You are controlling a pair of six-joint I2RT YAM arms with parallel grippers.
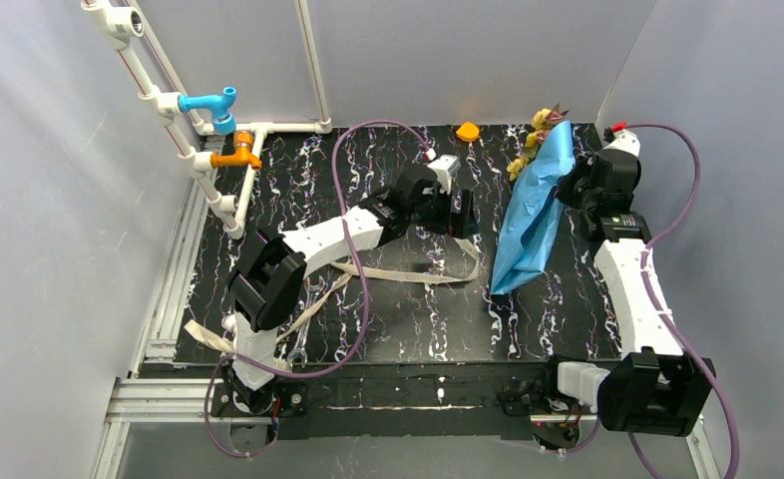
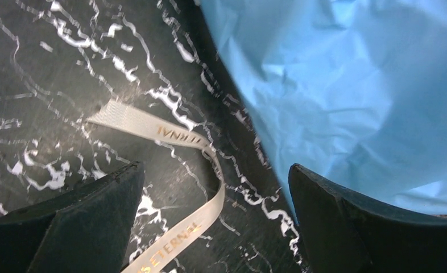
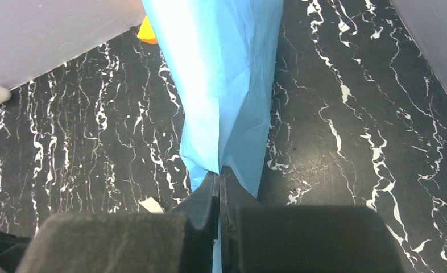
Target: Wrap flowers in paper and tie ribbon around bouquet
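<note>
Right claw [image 3: 220, 183] is pressed together on an edge of the light blue paper [image 3: 221, 85] — flowers [image 1: 540, 125] poke from its far end. Left claw [image 2: 214, 176] hangs spread wide over the ribbon [image 2: 153, 126], which lies on the table [image 2: 39, 85] just beside the paper.

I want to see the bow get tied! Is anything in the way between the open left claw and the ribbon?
Nothing visible. The left gripper hangs open over the ribbon, which lies bare on the table. The paper sits off to one side, not covering that stretch.
</note>
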